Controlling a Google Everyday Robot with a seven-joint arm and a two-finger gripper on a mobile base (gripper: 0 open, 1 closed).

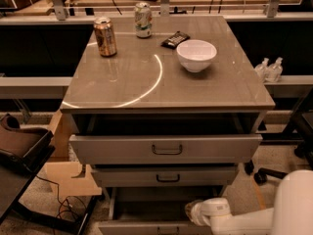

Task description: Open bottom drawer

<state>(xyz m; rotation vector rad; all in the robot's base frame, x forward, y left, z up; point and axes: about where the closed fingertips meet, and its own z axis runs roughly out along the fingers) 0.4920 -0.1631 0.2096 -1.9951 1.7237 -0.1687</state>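
The grey cabinet has three drawers. The bottom drawer point(146, 227) is pulled out, its flat grey front at the lower edge of the camera view and its plain grey inside point(151, 202) showing behind it. Its handle is cut off by the picture's edge. My gripper point(191, 211) is at the end of the white arm point(230, 219), low at the right end of the bottom drawer, just above its front. The top drawer point(166, 149) and the middle drawer point(166, 176) also stand partly out.
On the cabinet top point(146, 82) stand a brown can point(105, 36), a green-white can point(143, 19), a white bowl point(196, 55) and a dark packet point(175, 39). A dark chair point(19, 151) is at the left, cardboard point(68, 177) on the floor, two bottles point(269, 70) at the right.
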